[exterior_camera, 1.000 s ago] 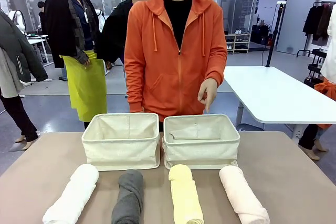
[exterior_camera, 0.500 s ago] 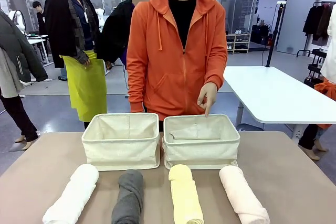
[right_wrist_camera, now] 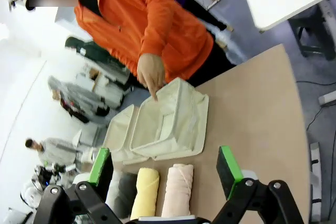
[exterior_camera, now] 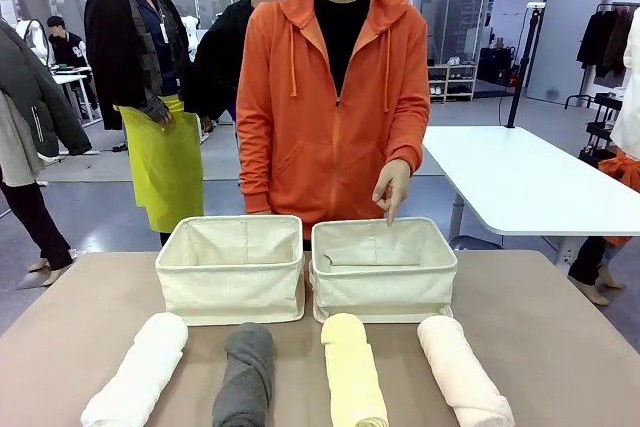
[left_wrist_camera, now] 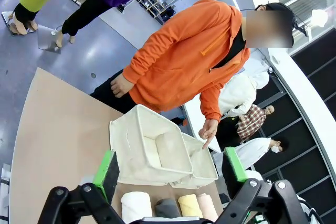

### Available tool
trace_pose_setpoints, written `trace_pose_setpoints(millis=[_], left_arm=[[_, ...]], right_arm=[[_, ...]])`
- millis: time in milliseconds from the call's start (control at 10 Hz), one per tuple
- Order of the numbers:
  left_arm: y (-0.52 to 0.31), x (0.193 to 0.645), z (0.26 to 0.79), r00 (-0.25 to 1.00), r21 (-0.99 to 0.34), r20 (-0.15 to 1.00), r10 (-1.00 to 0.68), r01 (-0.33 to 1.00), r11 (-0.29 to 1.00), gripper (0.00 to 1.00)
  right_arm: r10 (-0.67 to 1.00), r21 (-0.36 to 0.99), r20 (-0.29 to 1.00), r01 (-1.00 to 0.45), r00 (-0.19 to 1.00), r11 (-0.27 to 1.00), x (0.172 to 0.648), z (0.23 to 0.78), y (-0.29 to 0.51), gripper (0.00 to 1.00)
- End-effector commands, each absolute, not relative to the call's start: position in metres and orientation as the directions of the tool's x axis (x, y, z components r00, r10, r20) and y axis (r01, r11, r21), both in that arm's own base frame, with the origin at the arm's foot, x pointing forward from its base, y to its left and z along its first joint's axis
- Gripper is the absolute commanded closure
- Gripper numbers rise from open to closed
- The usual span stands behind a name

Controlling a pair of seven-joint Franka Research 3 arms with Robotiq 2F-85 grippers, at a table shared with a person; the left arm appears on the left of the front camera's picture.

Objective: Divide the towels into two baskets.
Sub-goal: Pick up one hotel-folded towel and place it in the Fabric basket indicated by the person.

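towels [exterior_camera: 352, 372] four in a row, baskets [exterior_camera: 230, 292] two behind, one hand [exterior_camera: 392, 187] pointing

left tool [left_wrist_camera: 170, 165] jaws wide apart, right tool [right_wrist_camera: 164, 164] jaws likewise

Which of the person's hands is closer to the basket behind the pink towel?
Their left hand: it points down just above that basket's far rim. Their right hand hangs by their side, behind the other basket.

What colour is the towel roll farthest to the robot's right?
The towel roll is pale pink; the front view shows it best.
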State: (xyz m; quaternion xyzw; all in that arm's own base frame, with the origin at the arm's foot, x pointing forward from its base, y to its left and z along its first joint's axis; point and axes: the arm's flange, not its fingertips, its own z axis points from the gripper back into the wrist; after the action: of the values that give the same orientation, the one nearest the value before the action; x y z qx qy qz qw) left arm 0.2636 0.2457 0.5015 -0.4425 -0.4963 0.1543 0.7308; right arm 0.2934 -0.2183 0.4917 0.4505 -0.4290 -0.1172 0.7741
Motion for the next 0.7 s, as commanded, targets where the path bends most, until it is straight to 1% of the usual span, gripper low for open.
trace_pose_setpoints(millis=[0, 100, 300, 400, 600], left_arm=[[0.247, 0.264, 0.503, 0.450, -0.801, 0.590, 0.670, 0.223, 0.555, 0.00], [0.247, 0.264, 0.503, 0.450, -0.801, 0.590, 0.670, 0.223, 0.555, 0.00], [0.247, 0.264, 0.503, 0.450, -0.801, 0.590, 0.670, 0.223, 0.555, 0.00], [0.247, 0.264, 0.503, 0.450, -0.801, 0.590, 0.670, 0.223, 0.555, 0.00], [0.247, 0.264, 0.503, 0.450, -0.801, 0.590, 0.670, 0.223, 0.555, 0.00]], right_arm=[[-0.417, 0.747, 0.558, -0.214, 0.717, 0.629, 0.326, 0.495, -0.153, 0.00], [-0.304, 0.681, 0.550, -0.207, 0.778, 0.702, 0.337, 0.494, -0.119, 0.00], [-0.138, 0.612, 0.534, -0.268, 0.834, 0.744, 0.355, 0.489, -0.053, 0.00], [-0.047, 0.547, 0.506, -0.278, 0.861, 0.790, 0.362, 0.477, -0.020, 0.00], [0.013, 0.470, 0.425, -0.233, 0.905, 0.852, 0.366, 0.456, 0.020, 0.00]])
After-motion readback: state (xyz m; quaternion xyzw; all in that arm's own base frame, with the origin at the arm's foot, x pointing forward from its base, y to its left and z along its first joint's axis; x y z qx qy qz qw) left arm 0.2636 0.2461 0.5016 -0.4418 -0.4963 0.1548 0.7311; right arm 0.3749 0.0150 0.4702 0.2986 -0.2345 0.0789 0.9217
